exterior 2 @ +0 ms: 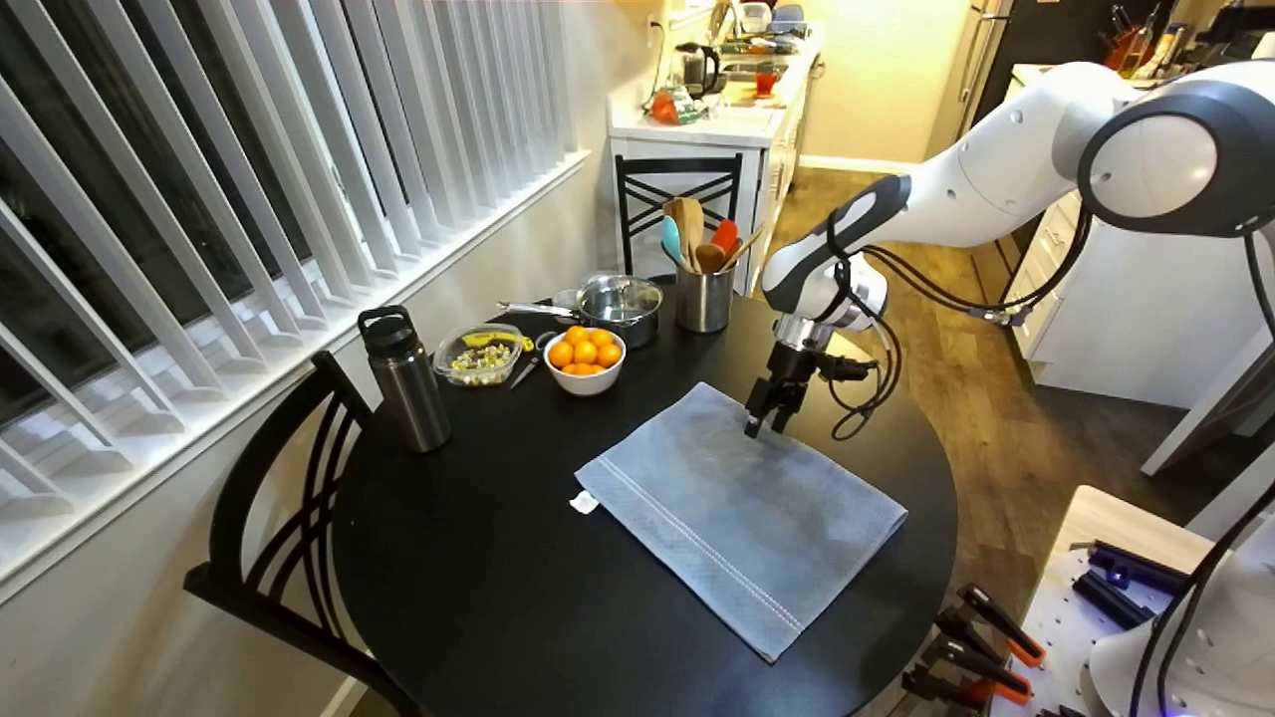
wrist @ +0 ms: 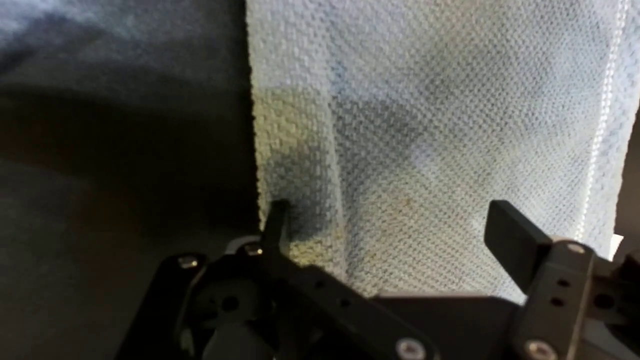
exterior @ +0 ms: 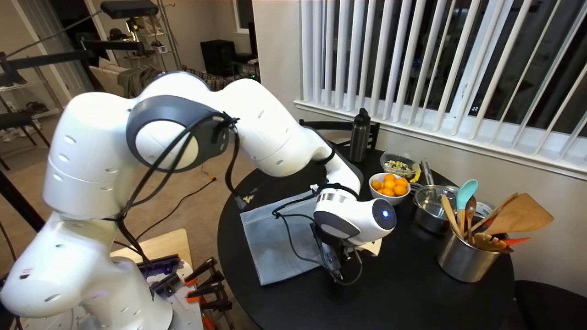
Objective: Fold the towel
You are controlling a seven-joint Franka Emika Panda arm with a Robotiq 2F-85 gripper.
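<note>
Bowl (exterior 2: 586,382): our landmark; white, heaped w/ oranges (exterior 2: 583,353), on round blk table (exterior 2: 468,558).
Towel (exterior 2: 737,518): grey-blue, flat on table nr bowl, apart from it; one short end faces bowl. We see a stitched seam (exterior 2: 697,544) along one long edge.
Tag (exterior 2: 584,503): wht, pokes out by seam's corner, bowl end.
Gripper (wrist: 389,212): fingers (wrist: 517,240) wide apart, towel in view btwn them; stands at long edge opp. seam, closer to bowl end than far end. One finger by that edge, other farther in over towel. Tips v. close to towel; we can't really tell if they touch.
Arm (exterior 2: 946,204): wht, reaches over from side away from bowl.
Container (exterior 2: 476,381): clear, food (exterior 2: 485,360) inside, just beside bowl.
Pan (exterior 2: 642,331): metal, just beside bowl, other side from container.
Utensil pot (exterior 2: 704,304): metal, farther from bowl on pan side; wooden spatula (exterior 2: 687,224) etc. standing in it.
Bottle (exterior 2: 413,393): metal w/ blk lid, upright, farther from bowl on container side.
Blinds (exterior 2: 543,90): white, vertical; beyond bowl as we look from arm.
</note>
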